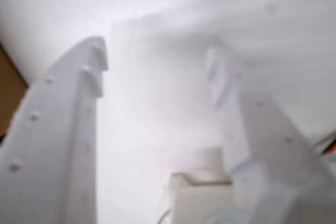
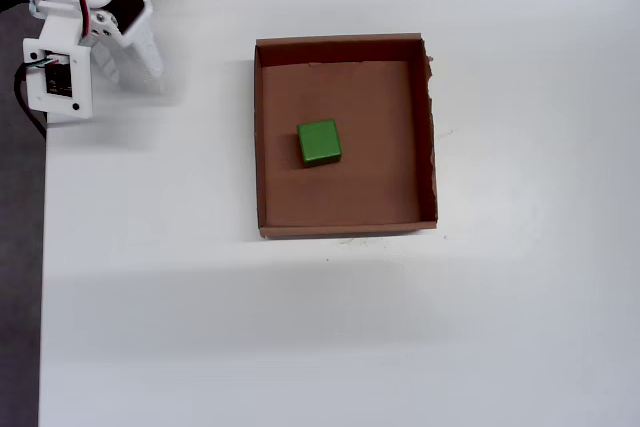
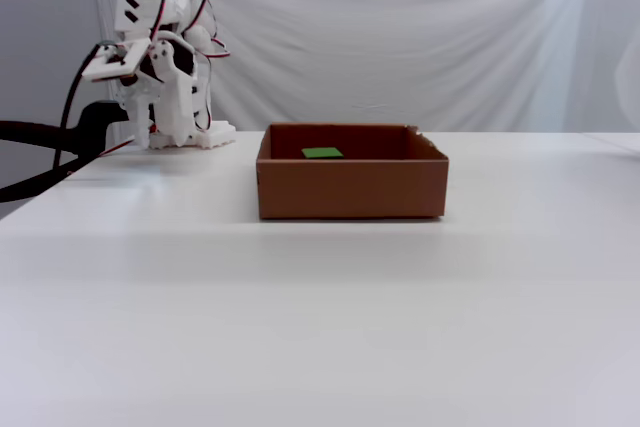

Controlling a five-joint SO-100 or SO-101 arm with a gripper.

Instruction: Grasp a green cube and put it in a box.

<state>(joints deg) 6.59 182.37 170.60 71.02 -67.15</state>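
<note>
Starting closest in, from the fixed view: just a big bare stretch of white worktop point(image 3: 320, 327), nothing on it.

Next up, the box point(image 3: 350, 187), sitting flat mid-worktop. Low cardboard walls, open top, so easy to drop stuff in from above. Ragged right edge in the overhead view point(image 2: 431, 127).

Inside it, the green cube point(image 2: 319, 142), resting flat on the box floor, a bit left of centre and clear of all four walls. Only the top face peeking over the rim in the fixed view point(image 3: 322, 153). So, judging by that, job pretty much done: cube in the box, nothing holding it.

Furthest back, the arm point(image 3: 160, 67), folded up at the far left corner, well apart from the box. Looks like a parked pose, tucked out of the way, probably so nothing knocks the cardboard.

The pincer point(image 1: 157, 66) in the wrist view: two white fingers spread apart, wide gap between them, nothing but blurry white worktop in between. So open and empty. Sliver of brown at the left edge of that view, can't tell what it is. Pretty blurry overall, not much more to pull from it.
</note>
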